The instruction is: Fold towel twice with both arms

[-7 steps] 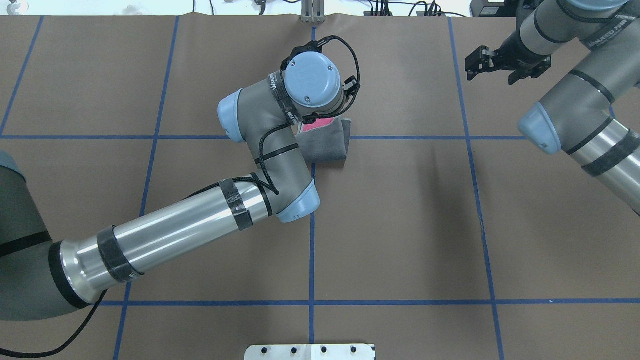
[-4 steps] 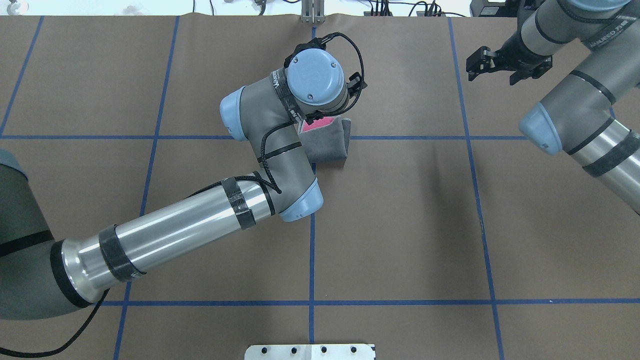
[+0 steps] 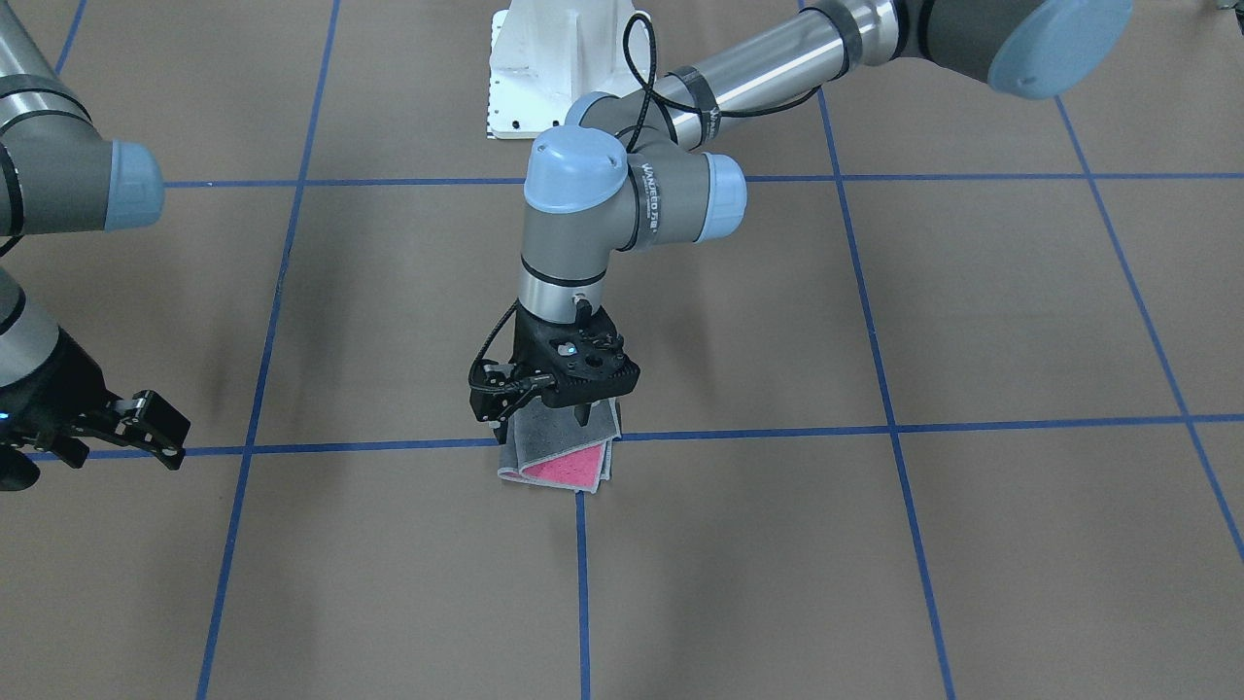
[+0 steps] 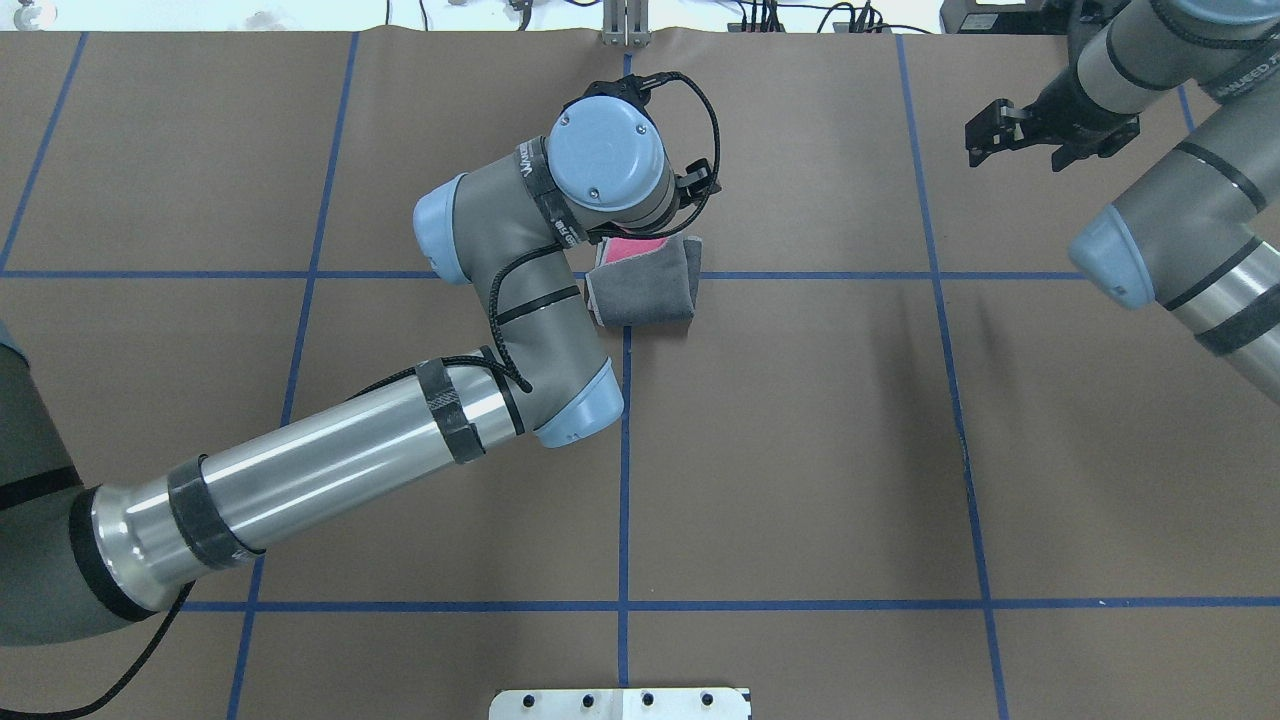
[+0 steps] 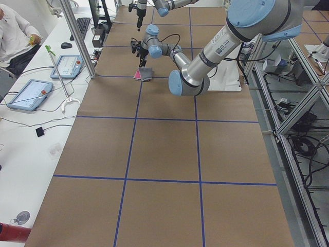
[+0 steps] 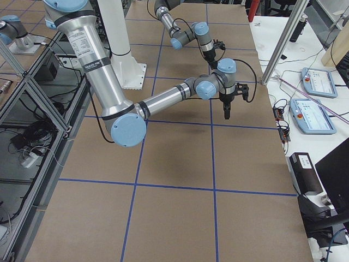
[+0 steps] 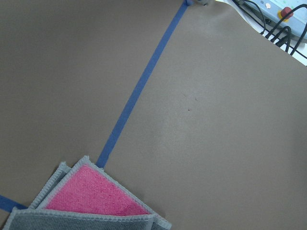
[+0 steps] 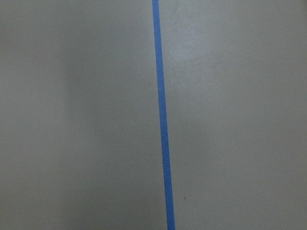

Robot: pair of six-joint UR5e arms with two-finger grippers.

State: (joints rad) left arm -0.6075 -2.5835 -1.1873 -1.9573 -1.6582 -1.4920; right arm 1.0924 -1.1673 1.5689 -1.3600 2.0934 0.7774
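Snagging risk: the small terry towel (image 4: 645, 290), dark grey outside with pink showing, could catch its loops on a fingertip when the arm lifts, which would drag the top layer open.
Misalignment risk: the folded layers do not sit square. A pink corner pokes out at the far edge, so any nudge could skew the stack further.
Left pincer (image 3: 541, 420): jaws apart and clamping nothing. The fingertips straddle the towel's robot-side edge, but hang well above the cloth.
Right pincer (image 4: 982, 130): jaws apart and empty, hanging over bare brown desk (image 4: 800, 450), well apart from the towel.
Towel position: lying folded at the crossing of the blue tape lines (image 4: 624, 450).
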